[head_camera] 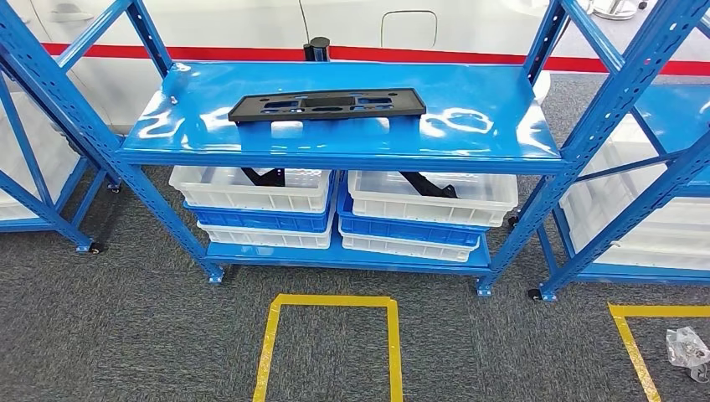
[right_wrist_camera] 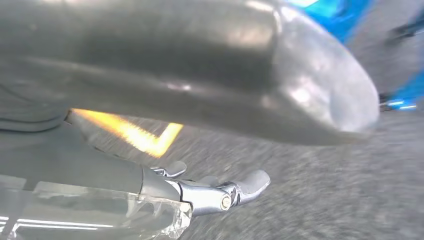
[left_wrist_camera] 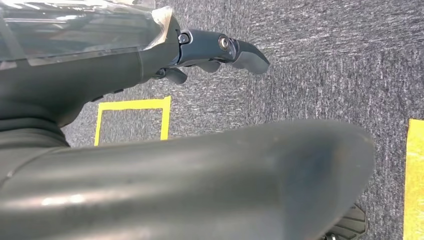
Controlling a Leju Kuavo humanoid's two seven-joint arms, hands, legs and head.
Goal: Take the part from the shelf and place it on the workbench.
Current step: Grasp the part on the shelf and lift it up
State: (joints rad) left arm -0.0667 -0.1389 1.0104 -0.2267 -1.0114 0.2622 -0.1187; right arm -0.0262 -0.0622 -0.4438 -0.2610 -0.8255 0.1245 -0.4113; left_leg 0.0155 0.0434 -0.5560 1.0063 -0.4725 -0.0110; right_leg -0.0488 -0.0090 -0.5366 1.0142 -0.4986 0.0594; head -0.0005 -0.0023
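Observation:
A flat black plastic part [head_camera: 328, 105] with several cut-outs lies lengthwise on the top board of the blue shelf [head_camera: 494, 117], a little left of its middle. My left hand [left_wrist_camera: 220, 50] hangs over the grey carpet with its dark fingers stretched out and nothing in them. My right hand [right_wrist_camera: 220, 192] also hangs above the carpet, fingers extended and empty. The right wrist view is blurred.
Under the top board stand stacked white and blue bins [head_camera: 251, 188] [head_camera: 431, 197] with dark parts in them. More blue racks flank the shelf on both sides. A yellow tape square [head_camera: 331, 343] marks the carpet in front, and a crumpled clear bag [head_camera: 688, 347] lies at the right.

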